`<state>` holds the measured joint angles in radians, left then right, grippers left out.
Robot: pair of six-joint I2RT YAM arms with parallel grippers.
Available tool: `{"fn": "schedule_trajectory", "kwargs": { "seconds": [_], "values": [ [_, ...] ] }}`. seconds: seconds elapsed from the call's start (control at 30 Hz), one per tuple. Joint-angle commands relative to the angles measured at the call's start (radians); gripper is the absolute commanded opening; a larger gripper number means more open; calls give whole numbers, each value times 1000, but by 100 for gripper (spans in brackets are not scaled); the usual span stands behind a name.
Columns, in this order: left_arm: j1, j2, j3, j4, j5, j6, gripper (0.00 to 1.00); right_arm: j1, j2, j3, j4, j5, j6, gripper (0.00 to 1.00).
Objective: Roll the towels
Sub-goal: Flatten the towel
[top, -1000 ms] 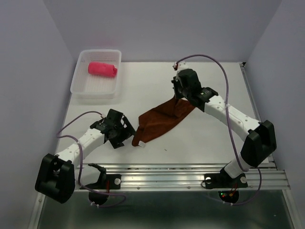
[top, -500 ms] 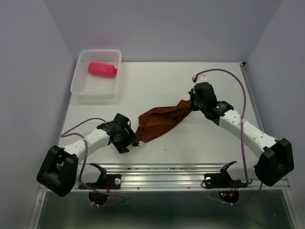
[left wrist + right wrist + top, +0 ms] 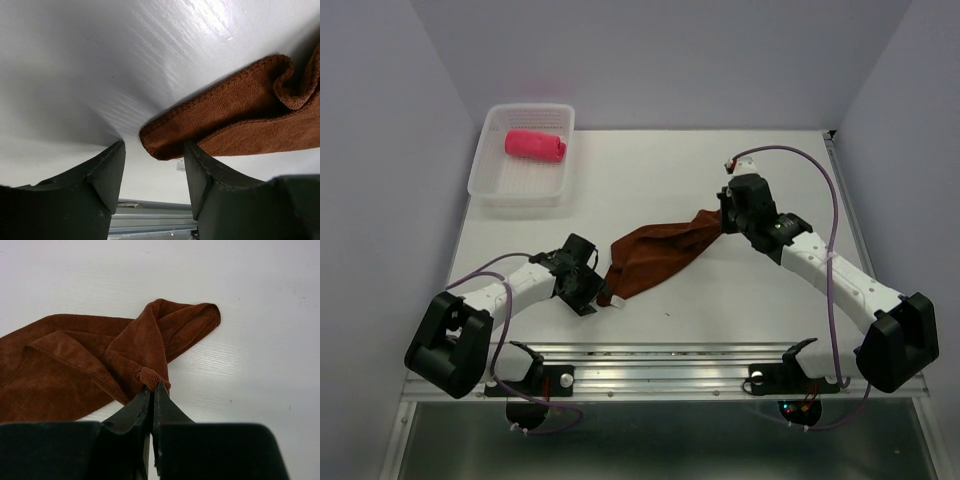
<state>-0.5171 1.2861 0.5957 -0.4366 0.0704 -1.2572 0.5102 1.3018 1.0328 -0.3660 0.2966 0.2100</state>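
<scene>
The rust brown towel (image 3: pixel 655 252) lies stretched across the table's middle, bunched at its right end. My right gripper (image 3: pixel 722 218) is shut on that right end; the wrist view shows the jaws pinching a fold of the brown towel (image 3: pixel 115 355) at the right gripper's tips (image 3: pixel 152 387). My left gripper (image 3: pixel 600 292) is open at the towel's lower left corner; in its wrist view the corner of the brown towel (image 3: pixel 235 120) sits just ahead of the left gripper's gap (image 3: pixel 154 155), ungripped. The pink-red towel (image 3: pixel 534 145) lies rolled in the white basket (image 3: pixel 490 180).
The white perforated basket stands at the back left of the table. A metal rail (image 3: pixel 700 365) runs along the near edge, with both arm bases bolted to it. Purple walls close in the left, back and right.
My right gripper pulled the towel's end right and toward the front, stretching the towel, then stayed still. My left gripper slid right to the towel's lower left corner.
</scene>
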Motion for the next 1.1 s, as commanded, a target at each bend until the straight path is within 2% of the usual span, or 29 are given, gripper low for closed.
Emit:
{"fn": "schedule_trajectory", "kwargs": {
  "seconds": [0.0, 0.07, 0.3, 0.33, 0.43, 0.6, 0.7, 0.9, 1.07],
  "values": [
    [-4, 74, 4, -75, -147, -33, 57, -7, -41, 7, 36, 4, -9, 1],
    [-6, 93, 7, -86, -147, -38, 56, -16, -44, 9, 35, -5, -8, 1],
    [-6, 179, 24, -73, -158, -56, 44, -16, -56, 16, 30, -14, -12, 1],
    [-6, 183, 29, -76, -173, -56, 39, -16, -62, 16, 30, -14, -14, 1],
    [-4, 188, 47, -68, -188, -53, 0, -16, -73, 18, 29, -10, -15, 1],
    [-6, 161, 117, -37, -208, 4, 0, -16, -96, 18, 29, 45, -20, 1],
    [-4, 99, 218, -112, -296, 31, 0, -38, -110, 41, 30, 75, -21, 1],
    [2, -80, 432, -243, -581, 41, 0, -87, -180, 133, 58, 151, -50, 1],
    [15, -217, 530, -217, -656, 73, 0, -87, -264, 173, 61, 159, -54, 1]
  ]
}}
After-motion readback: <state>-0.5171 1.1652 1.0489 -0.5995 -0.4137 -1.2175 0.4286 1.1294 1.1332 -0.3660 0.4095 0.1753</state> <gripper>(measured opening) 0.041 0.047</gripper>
